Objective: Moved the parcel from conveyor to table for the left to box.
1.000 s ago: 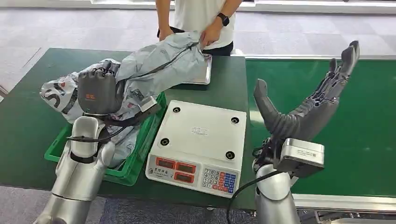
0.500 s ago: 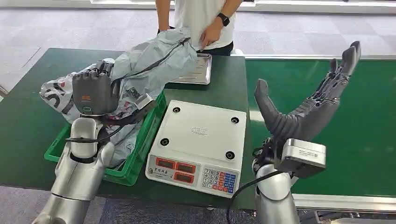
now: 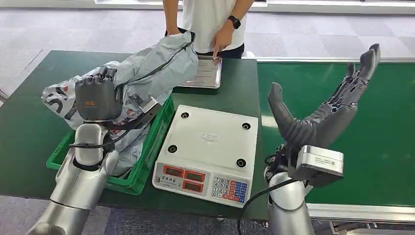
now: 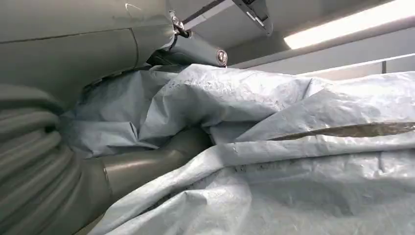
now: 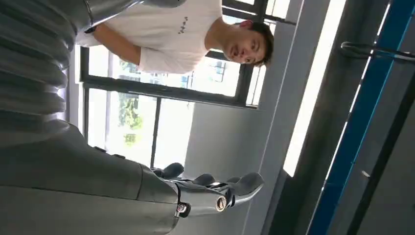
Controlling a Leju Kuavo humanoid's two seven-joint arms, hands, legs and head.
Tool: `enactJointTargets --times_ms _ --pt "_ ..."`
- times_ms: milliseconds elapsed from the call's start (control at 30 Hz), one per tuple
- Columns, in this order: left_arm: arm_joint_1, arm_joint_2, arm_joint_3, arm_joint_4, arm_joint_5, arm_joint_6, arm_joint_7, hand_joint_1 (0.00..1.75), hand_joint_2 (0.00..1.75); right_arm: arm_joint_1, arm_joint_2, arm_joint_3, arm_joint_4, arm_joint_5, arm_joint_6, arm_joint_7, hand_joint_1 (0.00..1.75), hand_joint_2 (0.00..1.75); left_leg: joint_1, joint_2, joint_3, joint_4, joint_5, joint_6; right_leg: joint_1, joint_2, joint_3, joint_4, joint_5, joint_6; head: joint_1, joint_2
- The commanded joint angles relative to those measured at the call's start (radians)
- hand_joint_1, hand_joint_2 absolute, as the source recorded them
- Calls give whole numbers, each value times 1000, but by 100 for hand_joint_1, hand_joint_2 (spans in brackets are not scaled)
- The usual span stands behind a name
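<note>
Up over the green crate (image 3: pixel 142 169), the left hand (image 3: pixel 97 98) grips the grey parcel (image 3: pixel 156 68), its fingers wrapped into the crumpled plastic while the back of the hand faces the head camera. From the left wrist view the thumb (image 4: pixel 147 166) presses up against folds of the same grey film, which crowds most of that picture. The parcel is a long soft bag; its near end bunches around the hand above the crate, and its far end rises at a slant toward the table's far edge, reaching over the left part of a metal tray (image 3: pixel 205 73). Printed plastic bags (image 3: pixel 61 98) lie under and beside it, spilling over the crate's left rim onto the green table (image 3: pixel 29 127). The crate sits near the table's front edge, just beside a white weighing scale (image 3: pixel 210 144) whose keypad and red displays face the front edge. The right hand (image 3: pixel 323 112) is raised above the green conveyor (image 3: pixel 381 142), to the right of the scale, fingers spread wide and pointing up, thumb apart, holding nothing. A person in a white shirt (image 3: pixel 205 19) stands at the table's far edge, one hand (image 3: pixel 221 39) with a wristwatch pointing down at the tray, a fingertip touching or almost touching it.
</note>
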State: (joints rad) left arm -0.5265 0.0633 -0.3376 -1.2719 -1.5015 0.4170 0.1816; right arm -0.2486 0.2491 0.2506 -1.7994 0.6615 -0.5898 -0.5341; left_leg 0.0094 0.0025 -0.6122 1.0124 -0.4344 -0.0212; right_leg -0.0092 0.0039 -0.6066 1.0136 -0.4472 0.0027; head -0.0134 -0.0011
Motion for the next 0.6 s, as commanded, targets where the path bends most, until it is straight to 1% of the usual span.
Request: enactJointTargets --times_ms 33,133,167,200,367,433,467,567,600 --pt "-71 13 -55 112 -69 -6 5 175 175 -19 -13 -20 15 1 3 2 0 175 0 -2 1 0 0 0 1 -2 2 -1 0 0 0 0" --pt "-72 11 -54 116 -69 -9 5 175 175 -16 -14 -21 11 2 5 3 0 175 0 -3 3 -2 0 1 1 -3 5 -3 0 0 0 0" --pt "-72 9 -53 117 -69 -12 6 175 175 -14 -14 -22 7 3 7 3 0 175 0 -2 1 0 0 0 1 -2 1 0 0 0 0 0" --pt "-72 9 -53 117 -69 -12 6 175 175 -14 -14 -22 7 3 7 3 0 175 0 -3 2 -1 0 1 1 -3 3 -1 -1 0 0 0" --pt "-71 10 -57 119 -69 -12 13 175 175 -14 -12 -25 6 6 11 5 0 175 0 -2 1 0 0 1 0 -2 1 -1 0 0 0 0" --pt "-73 12 -60 119 -69 -13 19 175 175 -16 -11 -26 5 7 14 5 0 175 1 -3 3 -2 0 1 1 -3 5 -3 -1 0 0 0" --pt "-74 12 -60 119 -69 -12 20 175 175 -16 -10 -27 5 8 14 6 0 175 0 -2 1 0 0 1 1 -2 1 -1 -1 0 0 0" --pt "-77 17 -66 119 -69 -10 30 175 175 -17 -7 -29 3 10 17 6 0 175 0 -2 0 0 0 0 1 -2 1 0 0 0 0 0" --pt "-76 20 -68 118 -69 -10 38 175 175 -16 -6 -29 2 11 18 7 0 175 1 -3 4 -2 0 1 1 -3 5 -3 0 0 0 0"
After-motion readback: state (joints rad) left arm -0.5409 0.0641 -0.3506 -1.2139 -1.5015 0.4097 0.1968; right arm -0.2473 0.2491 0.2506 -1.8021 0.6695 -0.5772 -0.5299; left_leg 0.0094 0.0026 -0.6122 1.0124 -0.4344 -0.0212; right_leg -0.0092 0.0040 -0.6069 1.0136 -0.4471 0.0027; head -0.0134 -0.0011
